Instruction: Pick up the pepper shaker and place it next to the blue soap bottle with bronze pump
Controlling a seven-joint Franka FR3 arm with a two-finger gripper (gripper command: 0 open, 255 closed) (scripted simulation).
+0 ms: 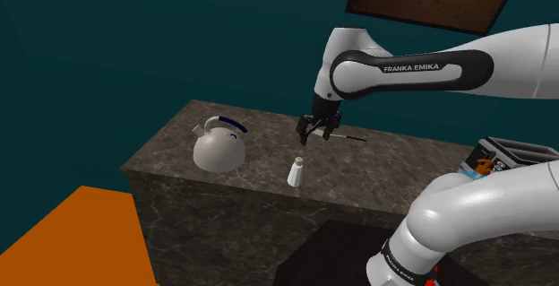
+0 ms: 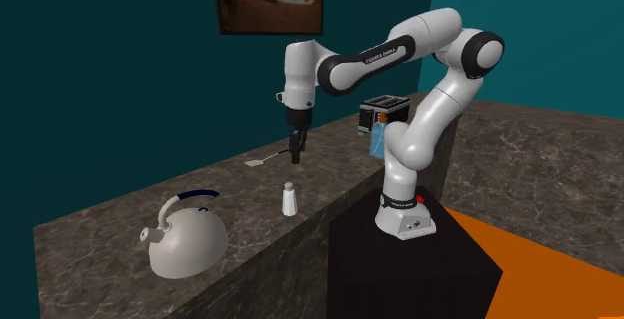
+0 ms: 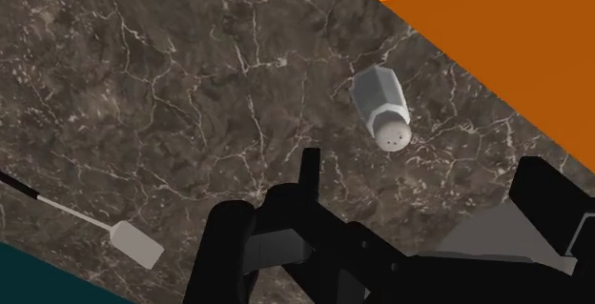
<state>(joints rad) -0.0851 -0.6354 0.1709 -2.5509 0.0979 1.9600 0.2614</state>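
While your gripper [image 1: 318, 133] hung wide open and empty over the counter [image 1: 170, 145] | pepper shaker [image 1: 296, 171] stood upright near it, close to the front edge | risk: if you came down off-centre, you could have knocked it over the edge

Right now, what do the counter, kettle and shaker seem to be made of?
Counter: polished dark stone, probably marble, judging by the pale veins across its brown surface. Kettle: smooth pale grey body with a soft sheen, perhaps enamel or metal; the look leaves it open. Shaker: plain greyish white with faceted sides and holes on top; its material cannot be told.
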